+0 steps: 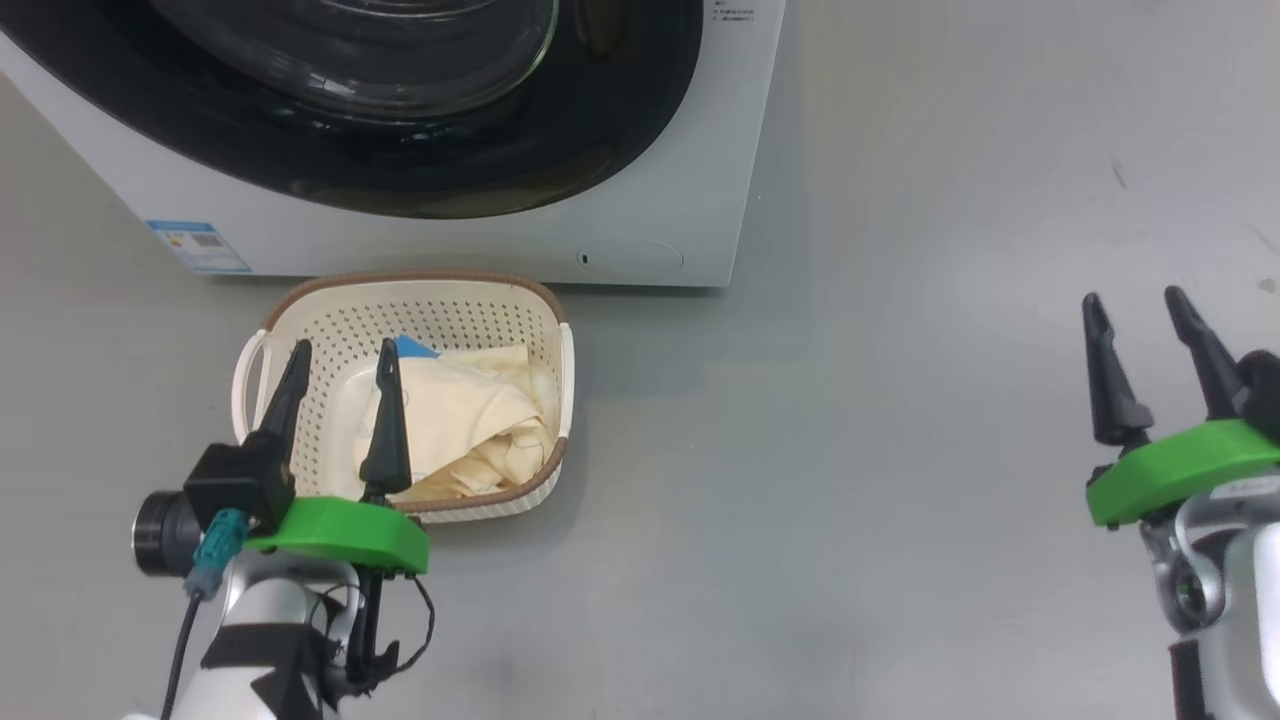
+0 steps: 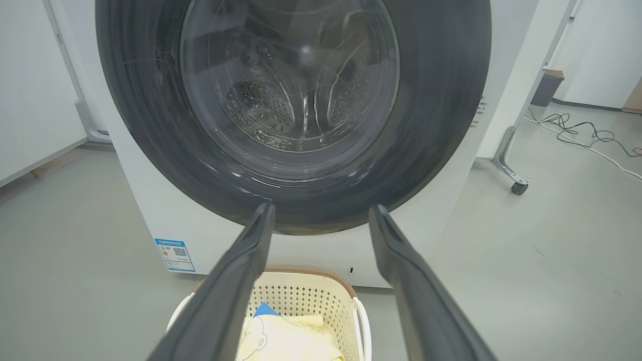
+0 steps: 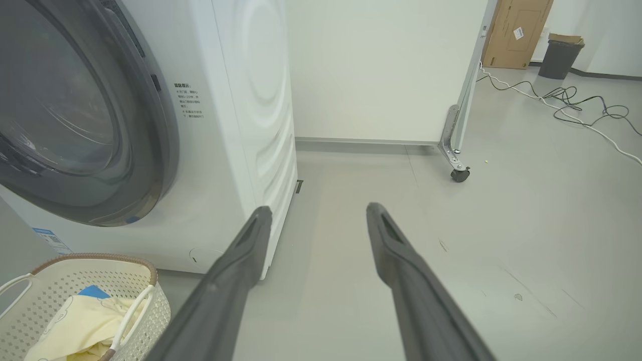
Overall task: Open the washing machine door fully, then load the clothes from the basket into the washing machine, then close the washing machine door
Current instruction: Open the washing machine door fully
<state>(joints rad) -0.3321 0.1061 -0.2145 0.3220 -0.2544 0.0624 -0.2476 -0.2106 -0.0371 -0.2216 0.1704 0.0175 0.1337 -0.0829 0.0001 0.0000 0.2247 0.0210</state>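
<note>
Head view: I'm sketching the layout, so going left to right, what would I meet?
Blue label sticker → basket → round flap low on the washing machine → right gripper. The left gripper overlaps the basket, so I leave it out.

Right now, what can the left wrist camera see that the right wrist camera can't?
Left wrist view: the open left hand, and the holey steel drum through the glass. Right wrist view: the open right hand, and the washing machine's white side panel. Both: the shut washing machine door, the basket with the clothes, the blue label sticker.
</note>
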